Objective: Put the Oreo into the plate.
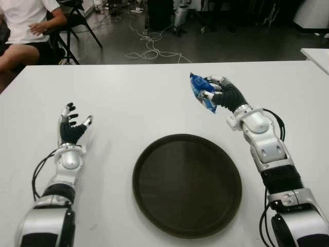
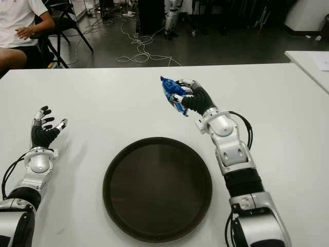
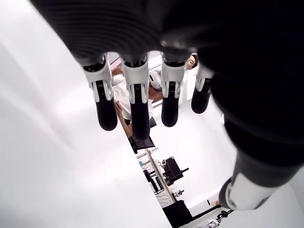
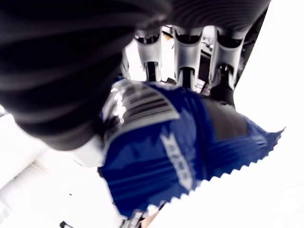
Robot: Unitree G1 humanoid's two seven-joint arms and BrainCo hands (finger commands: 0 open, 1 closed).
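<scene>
A blue Oreo packet [image 1: 201, 92] is held above the white table [image 1: 133, 98], beyond the far right rim of the plate. My right hand [image 1: 215, 92] is shut on the Oreo packet [image 4: 175, 152], with thumb and fingers wrapped around it. The round dark plate [image 1: 187, 184] lies flat in the middle near the front edge and holds nothing. My left hand [image 1: 72, 125] shows to the left of the plate, fingers [image 3: 137, 102] spread with nothing in them.
A person in a white shirt [image 1: 23, 25] sits on a chair beyond the table's far left corner. Cables [image 1: 149, 49] lie on the dark floor behind. Another white table's corner [image 1: 316, 55] shows at the far right.
</scene>
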